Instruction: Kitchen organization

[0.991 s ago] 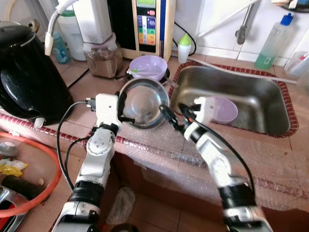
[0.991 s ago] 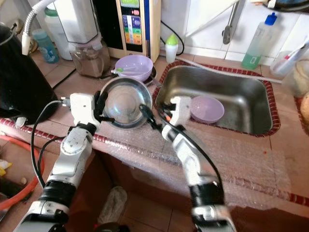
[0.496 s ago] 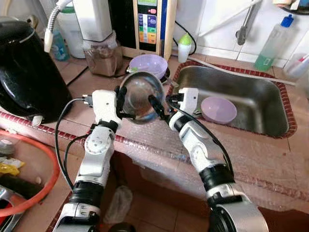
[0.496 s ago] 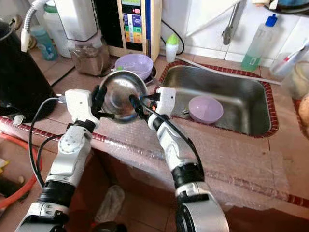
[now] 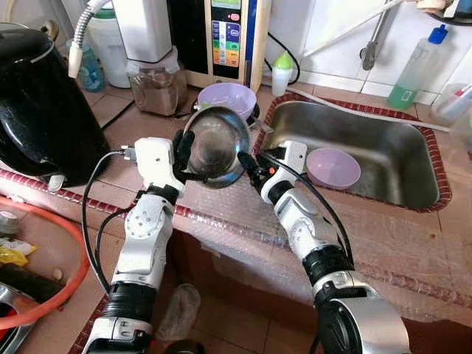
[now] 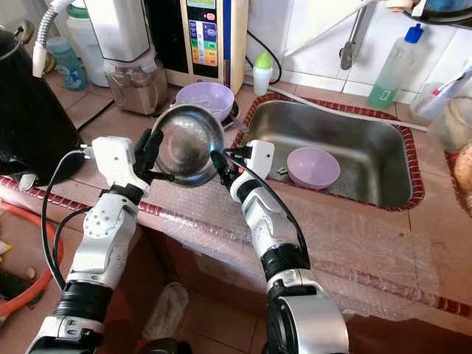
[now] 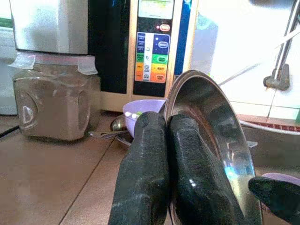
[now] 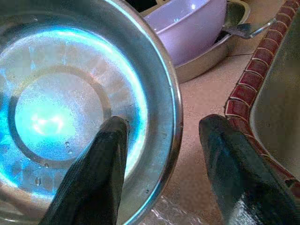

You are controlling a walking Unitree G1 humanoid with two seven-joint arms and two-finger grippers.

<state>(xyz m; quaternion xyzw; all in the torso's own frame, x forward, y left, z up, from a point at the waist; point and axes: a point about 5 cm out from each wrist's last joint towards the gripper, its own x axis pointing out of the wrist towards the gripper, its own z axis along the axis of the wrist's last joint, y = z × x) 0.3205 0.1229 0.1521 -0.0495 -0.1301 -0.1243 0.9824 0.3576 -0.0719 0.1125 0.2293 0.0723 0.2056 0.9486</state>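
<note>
A steel bowl is held up off the counter, tilted on edge with its inside facing me. My left gripper is shut on its left rim, the two fingers pressed together there. My right gripper is open at the bowl's lower right rim, with one finger over the inside and the other outside. One purple bowl lies in the sink. A second purple bowl sits in a steel tray just behind the raised bowl.
A black kettle stands at the left of the counter. A jar of brown powder and a water filter line the back. Bottles stand behind the sink. Bubble wrap covers the counter's front edge.
The steel bowl has been lifted and tipped more upright by my left gripper. My right gripper has come in from the sink side to the bowl's rim.
</note>
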